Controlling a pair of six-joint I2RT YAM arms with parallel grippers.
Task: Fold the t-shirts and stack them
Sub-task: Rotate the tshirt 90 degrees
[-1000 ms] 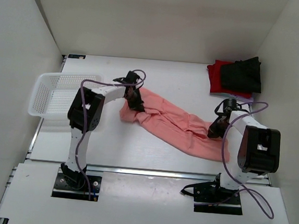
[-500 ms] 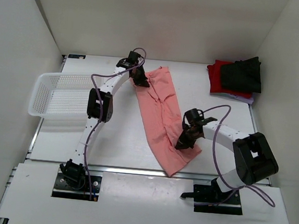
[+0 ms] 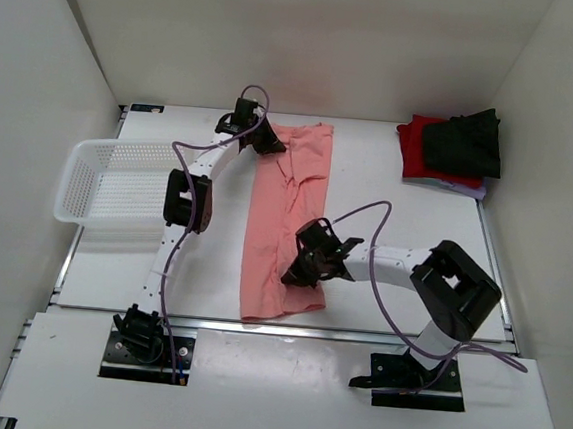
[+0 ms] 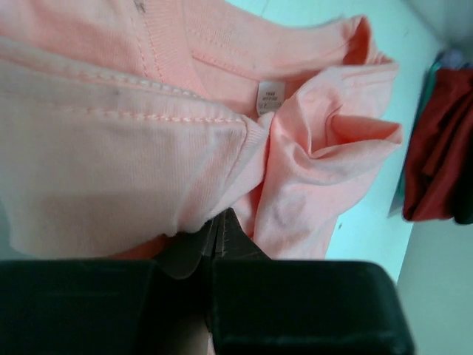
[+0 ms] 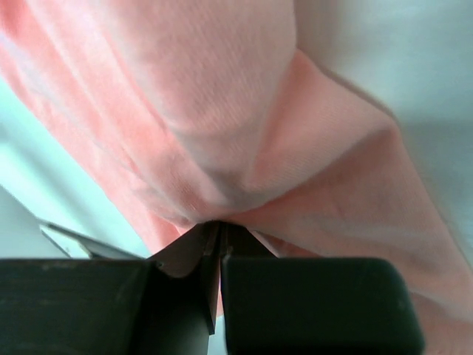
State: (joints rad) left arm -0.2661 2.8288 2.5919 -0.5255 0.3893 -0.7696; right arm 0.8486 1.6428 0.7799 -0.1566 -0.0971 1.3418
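White table (image 3: 395,234) — flat, matte. I take the white lattice basket (image 3: 89,172) as my reference; it sits at the table's left edge, about mid-depth.

To the right of the basket and clear of it, the salmon-pink t-shirt (image 3: 275,234) lies as a long narrow strip running far to near. It is rumpled along the middle, and its near end stops short of the table's front edge. I can see the neck label (image 4: 270,96) at its far end.

Well right of the basket, in the far corner — a stack. The pale lavender t-shirt (image 3: 469,188) is at the bottom with only an edge showing. The red t-shirt (image 3: 413,150) lies over it, and the black t-shirt (image 3: 464,140) is on top.
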